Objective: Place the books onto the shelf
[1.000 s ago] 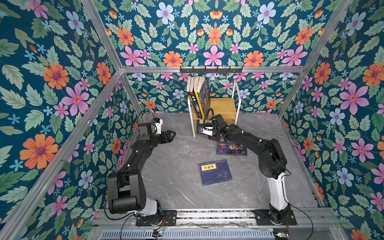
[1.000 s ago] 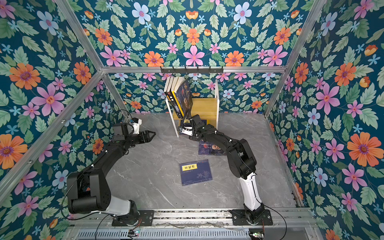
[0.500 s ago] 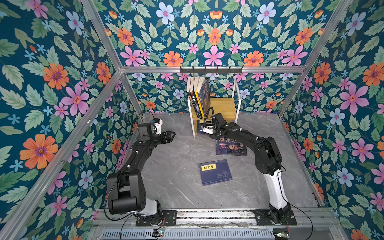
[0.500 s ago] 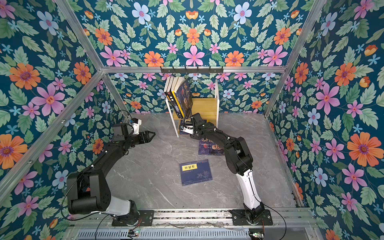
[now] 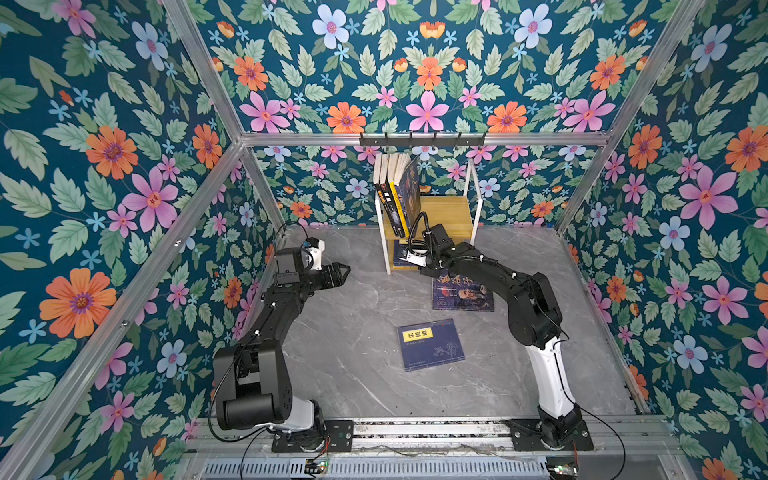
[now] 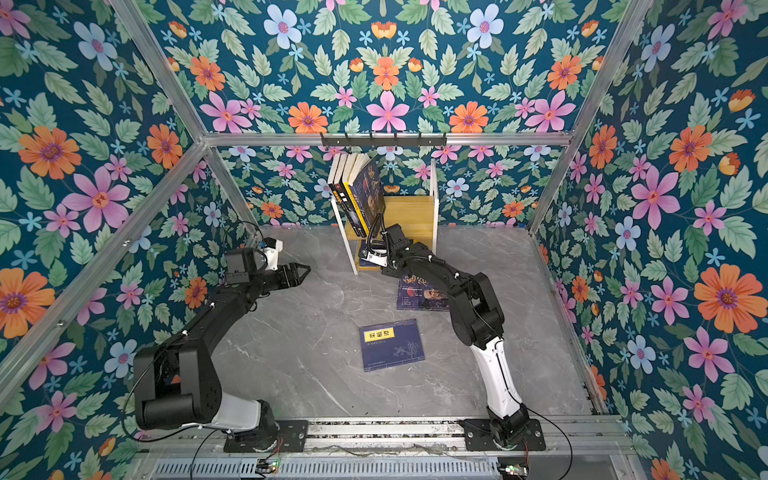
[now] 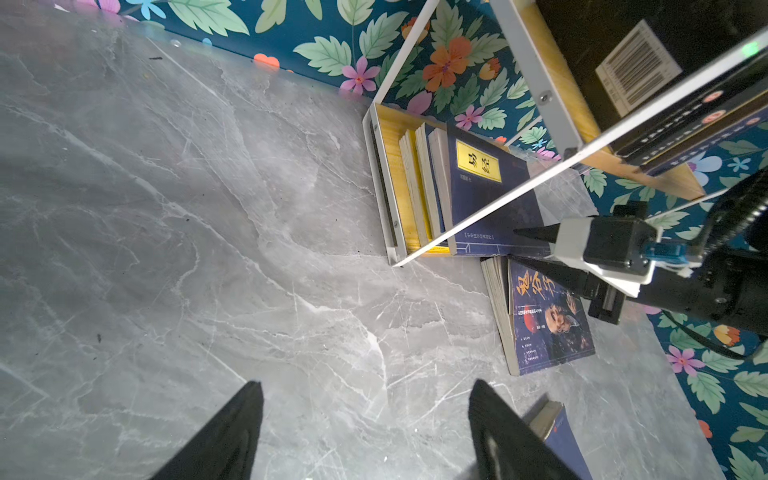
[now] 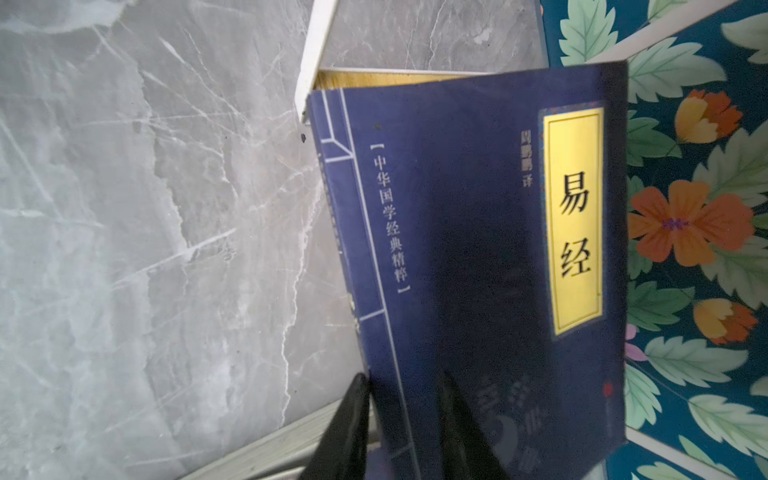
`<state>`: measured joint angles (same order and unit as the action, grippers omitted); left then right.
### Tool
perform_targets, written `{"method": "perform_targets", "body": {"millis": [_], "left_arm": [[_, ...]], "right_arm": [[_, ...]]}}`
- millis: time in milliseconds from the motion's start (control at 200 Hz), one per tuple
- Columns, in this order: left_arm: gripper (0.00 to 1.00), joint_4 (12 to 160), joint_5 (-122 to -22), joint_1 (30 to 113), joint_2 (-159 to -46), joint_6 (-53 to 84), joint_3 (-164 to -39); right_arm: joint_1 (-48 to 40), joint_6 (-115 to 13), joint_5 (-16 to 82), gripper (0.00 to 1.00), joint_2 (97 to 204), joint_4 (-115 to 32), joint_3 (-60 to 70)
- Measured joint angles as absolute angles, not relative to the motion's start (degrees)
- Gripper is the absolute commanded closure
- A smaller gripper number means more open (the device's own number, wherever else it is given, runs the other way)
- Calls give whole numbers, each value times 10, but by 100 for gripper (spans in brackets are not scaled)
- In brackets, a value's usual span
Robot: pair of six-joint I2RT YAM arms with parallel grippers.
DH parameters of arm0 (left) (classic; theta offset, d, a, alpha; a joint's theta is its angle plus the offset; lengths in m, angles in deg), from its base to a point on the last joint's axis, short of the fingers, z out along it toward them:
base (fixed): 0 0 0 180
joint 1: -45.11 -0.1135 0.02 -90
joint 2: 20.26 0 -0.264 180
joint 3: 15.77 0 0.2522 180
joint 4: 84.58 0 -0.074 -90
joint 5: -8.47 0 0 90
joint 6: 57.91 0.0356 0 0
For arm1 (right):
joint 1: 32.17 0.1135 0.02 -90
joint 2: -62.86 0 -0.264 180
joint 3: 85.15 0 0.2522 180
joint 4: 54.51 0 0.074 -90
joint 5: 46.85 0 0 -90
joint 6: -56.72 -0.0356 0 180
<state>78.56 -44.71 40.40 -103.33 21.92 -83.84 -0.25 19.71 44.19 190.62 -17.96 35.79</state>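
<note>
The shelf (image 5: 446, 212) (image 6: 409, 212) stands at the back wall. Several books (image 5: 395, 191) (image 6: 357, 187) lean on its upper board. In its lower tier a navy book with a yellow label (image 8: 478, 232) (image 7: 486, 191) leans beside other books. My right gripper (image 8: 401, 378) (image 7: 514, 246) (image 5: 409, 259) is closing on this navy book's spine edge, one finger on each side. A portrait-cover book (image 5: 461, 293) (image 6: 419, 295) (image 7: 544, 316) and a second navy book (image 5: 430, 345) (image 6: 390, 345) lie flat on the floor. My left gripper (image 5: 347, 272) (image 6: 306, 272) (image 7: 365, 386) hovers open and empty, left of the shelf.
A black hook rail (image 5: 422, 139) runs along the back frame above the shelf. Floral walls close in the grey marble floor (image 5: 353, 332) on three sides. The arm bases sit on a rail (image 5: 415, 430) at the front edge.
The right gripper's fingers have narrowed onto the navy book in the lower tier, and its arm has reached slightly further in. The left arm has not moved.
</note>
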Motion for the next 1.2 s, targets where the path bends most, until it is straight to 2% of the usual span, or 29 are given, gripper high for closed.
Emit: {"method": "perform_targets", "body": {"millis": [665, 870, 1200], "left_arm": [[22, 786, -447, 403, -1025, 215, -834], [22, 786, -447, 403, -1023, 215, -832], [22, 786, -448, 403, -1023, 215, -833]], "right_arm": [[-3, 199, 441, 78, 1915, -198, 369], [-4, 204, 448, 67, 1903, -201, 348], [-22, 216, 467, 66, 1870, -216, 298]]}}
